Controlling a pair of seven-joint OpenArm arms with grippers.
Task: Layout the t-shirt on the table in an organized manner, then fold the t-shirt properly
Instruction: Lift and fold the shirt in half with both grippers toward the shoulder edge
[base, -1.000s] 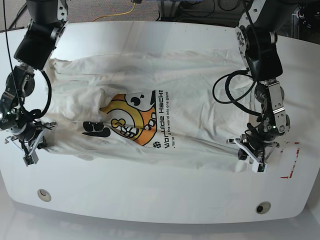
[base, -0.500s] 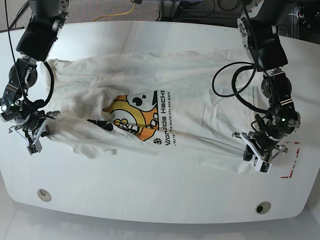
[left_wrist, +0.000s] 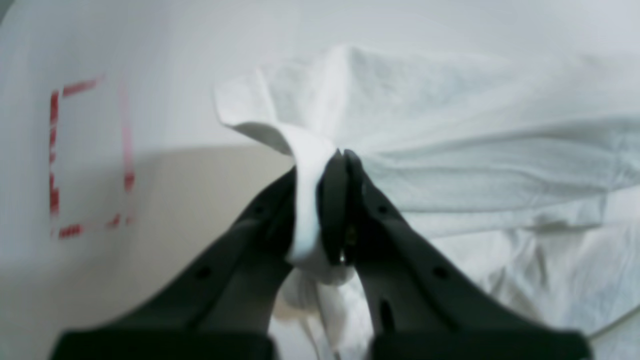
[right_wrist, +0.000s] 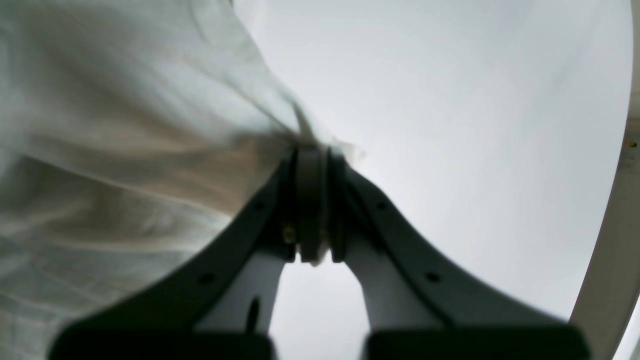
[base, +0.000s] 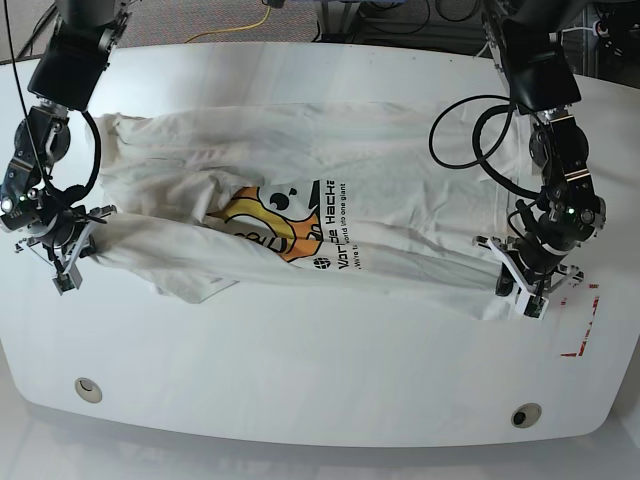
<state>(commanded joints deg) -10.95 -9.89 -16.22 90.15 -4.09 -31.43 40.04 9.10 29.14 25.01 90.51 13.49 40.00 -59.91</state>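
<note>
White cotton stretches across the table between my two grippers: the t-shirt lies printed side up, with its near edge pulled taut and lifted in a long fold from one side to the other. Compared with half a second ago, that near edge sits farther up the table, and the yellow-orange graphic is now partly tucked under the fold, so less of it shows. The black lettering beside it still reads sideways.

At the left of the base view, my right gripper has risen a little toward the far side since then. Its jaws are pinched tight on a bunch of the shirt's edge; the right wrist view shows the cloth clamped between the pads with bare tabletop beyond.

At the right of the base view, my left gripper has also moved up and slightly outward. Its jaws are closed on a corner of the shirt; in the left wrist view a strip of white fabric runs down between the fingers, and the red outline lies off to the side on the table.

Two round holes sit near the table's front edge, well apart from the shirt.
</note>
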